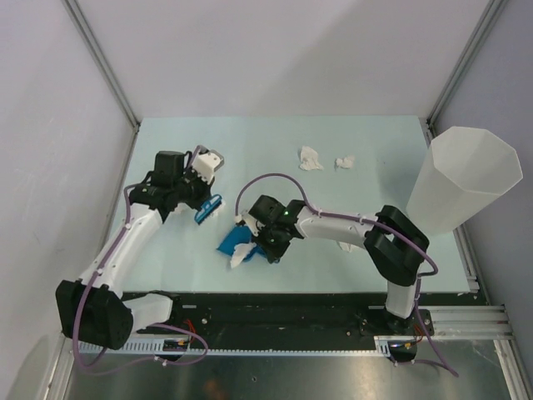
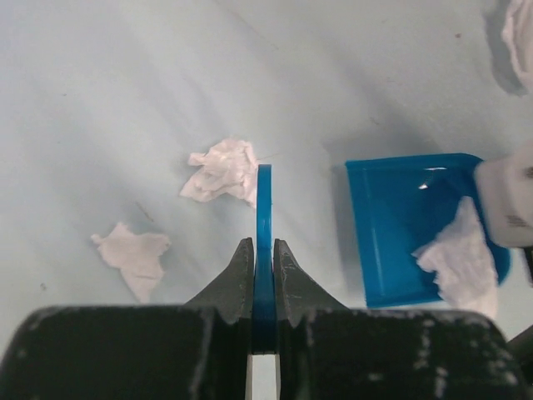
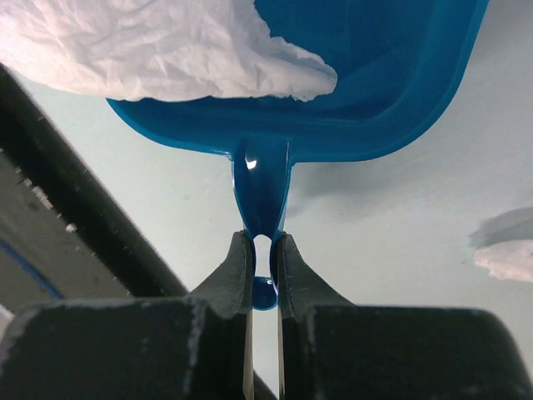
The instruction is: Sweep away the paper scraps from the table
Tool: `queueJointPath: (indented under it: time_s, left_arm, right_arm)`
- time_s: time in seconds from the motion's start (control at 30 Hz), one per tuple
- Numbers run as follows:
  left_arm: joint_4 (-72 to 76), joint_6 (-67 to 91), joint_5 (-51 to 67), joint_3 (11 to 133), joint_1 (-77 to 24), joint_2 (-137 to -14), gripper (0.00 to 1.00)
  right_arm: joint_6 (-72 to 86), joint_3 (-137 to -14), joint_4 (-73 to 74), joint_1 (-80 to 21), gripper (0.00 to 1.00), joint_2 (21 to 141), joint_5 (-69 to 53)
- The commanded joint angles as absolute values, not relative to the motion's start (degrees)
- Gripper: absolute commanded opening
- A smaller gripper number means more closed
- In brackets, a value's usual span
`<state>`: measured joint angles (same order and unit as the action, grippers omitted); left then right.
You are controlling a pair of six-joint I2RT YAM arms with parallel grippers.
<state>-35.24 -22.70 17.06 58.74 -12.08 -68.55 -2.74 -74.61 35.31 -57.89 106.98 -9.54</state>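
Left gripper (image 2: 264,250) clamps the blue brush (image 2: 264,192); right gripper (image 3: 263,242) clamps the dustpan (image 3: 400,92) handle. One wad in pan. Paper scraps (image 1: 311,158) lie loose, upper centre of table (image 1: 383,242). I judge barely halfway.

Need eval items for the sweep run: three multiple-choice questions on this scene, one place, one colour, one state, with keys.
1. Where by the pale green table is the tall white faceted bin? A) left edge B) between the arms C) right edge
2. What colour is the plastic dustpan held by the right fingers? A) blue B) red C) yellow
3. How are the left fingers? A) open B) shut on a thin blue plastic sweeping tool C) shut on nothing
Key: 1 C, the top view shows it at far right; 2 A, the right wrist view shows blue; 3 B, the left wrist view shows both fingers pressed on the tool.
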Motion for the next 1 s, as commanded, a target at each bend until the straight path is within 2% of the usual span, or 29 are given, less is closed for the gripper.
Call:
queueJointPath:
  time_s: [0.0, 0.2, 0.53, 0.7, 0.97]
  left_arm:
    - [-34.45, -23.90, 13.10, 61.08, -11.43, -65.22, 0.00]
    - [-34.45, -24.08, 11.95, 60.65, -10.81, -63.37, 0.00]
    - [-34.45, -23.03, 14.76, 60.64, -10.81, -64.69, 0.00]
    - [-34.45, -22.76, 15.91, 60.65, -10.81, -66.09, 0.00]
    - [-34.37, -22.59, 17.58, 60.03, -10.81, -67.15, 0.00]
  right_arm:
    - [-4.04, -75.76, 39.28, -57.75, 0.00, 99.85, -13.53]
    - [-0.27, -75.94, 42.10, -53.09, 0.00, 90.47, -9.68]
    - [3.08, -78.83, 48.07, -37.10, 0.00, 80.25, -6.42]
    - [3.51, -83.75, 50.53, -29.38, 0.00, 78.92, -6.94]
    - [2.73, -95.16, 57.39, -24.79, 0.00, 82.17, -1.32]
